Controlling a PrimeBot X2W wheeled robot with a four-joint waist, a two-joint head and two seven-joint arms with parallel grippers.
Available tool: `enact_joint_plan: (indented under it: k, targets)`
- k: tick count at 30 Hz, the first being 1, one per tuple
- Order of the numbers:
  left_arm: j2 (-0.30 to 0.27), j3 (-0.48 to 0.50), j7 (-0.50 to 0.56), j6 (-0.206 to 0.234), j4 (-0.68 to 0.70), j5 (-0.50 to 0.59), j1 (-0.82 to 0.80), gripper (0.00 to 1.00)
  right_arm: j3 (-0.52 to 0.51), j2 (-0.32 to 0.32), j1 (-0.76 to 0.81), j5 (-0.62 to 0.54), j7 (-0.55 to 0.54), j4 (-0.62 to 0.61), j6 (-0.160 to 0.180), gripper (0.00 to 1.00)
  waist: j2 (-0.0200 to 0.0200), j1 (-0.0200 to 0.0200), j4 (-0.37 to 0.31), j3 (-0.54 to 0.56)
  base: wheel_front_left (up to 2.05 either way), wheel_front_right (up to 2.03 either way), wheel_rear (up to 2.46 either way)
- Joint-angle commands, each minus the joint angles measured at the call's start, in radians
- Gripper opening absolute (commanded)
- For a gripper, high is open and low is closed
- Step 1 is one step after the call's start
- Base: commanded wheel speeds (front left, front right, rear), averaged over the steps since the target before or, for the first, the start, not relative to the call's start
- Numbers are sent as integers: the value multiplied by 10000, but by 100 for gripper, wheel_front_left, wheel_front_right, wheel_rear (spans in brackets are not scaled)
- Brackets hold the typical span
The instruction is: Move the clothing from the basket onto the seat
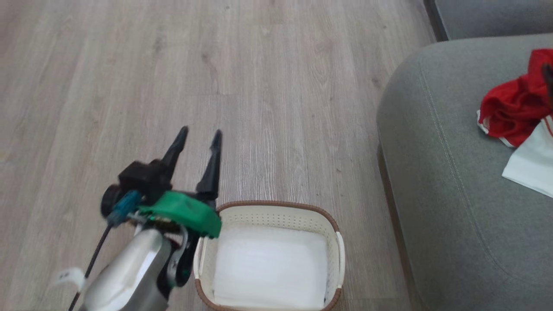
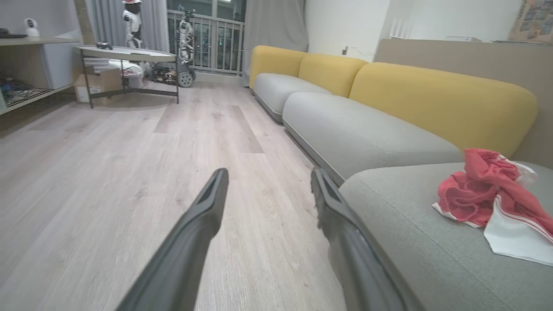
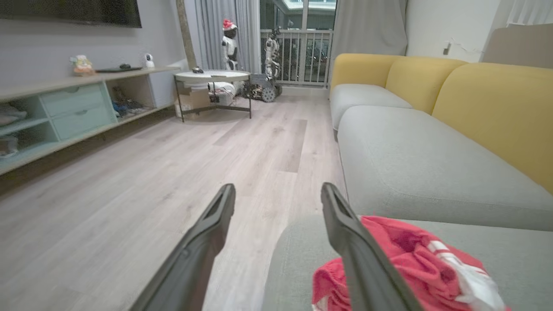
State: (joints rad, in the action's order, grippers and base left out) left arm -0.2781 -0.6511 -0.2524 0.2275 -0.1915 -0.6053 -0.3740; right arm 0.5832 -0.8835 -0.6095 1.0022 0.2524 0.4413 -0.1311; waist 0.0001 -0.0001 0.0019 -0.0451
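The clothing (image 1: pixel 514 106), at the frame's right on the seat (image 1: pixel 432 181), looks light and limp, best pinched at a raised fold; left end effector (image 1: pixel 201 130) and right end effector (image 3: pixel 277 187) stand wide, empty.

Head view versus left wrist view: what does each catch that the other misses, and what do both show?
The head view gives the cream laundry basket with a white sheet in it. The left wrist view gives the yellow sofa backrests and a round table. Both share the open left claw, the wood floor and the red and white clothing on the grey-green seat.
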Motion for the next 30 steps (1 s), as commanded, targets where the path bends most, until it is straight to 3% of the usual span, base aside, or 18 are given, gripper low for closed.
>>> enact_joint_plan:
  k: [1,6,7,13,22,30]
  targets:
    - [-276,575,-93,43,388,89,-244,100,-365,-140,340,-187,92,-252,4,100,-1,1,90,93,0,0,0]
    - [-238,1454,-93,100,608,306,567,100,-2506,1397,2371,-1611,92,-1100,4,100,-1,1,252,222,0,0,0]
    - [-198,1764,-93,85,645,427,898,100,-3153,1983,3076,-2181,92,-1484,4,100,-1,1,289,289,0,0,0]
    - [49,2653,-93,-72,808,887,1801,100,-4499,3683,4757,-3514,93,-2602,4,100,-1,1,365,355,0,0,0]
    - [639,3702,-93,-603,806,1813,2739,100,-4823,5250,5963,-4407,93,-3402,4,100,-1,1,415,372,0,0,0]
    - [1113,4198,-93,-1330,354,2599,2934,100,-4687,5795,6252,-4983,93,-3624,4,100,-1,1,388,400,0,0,0]
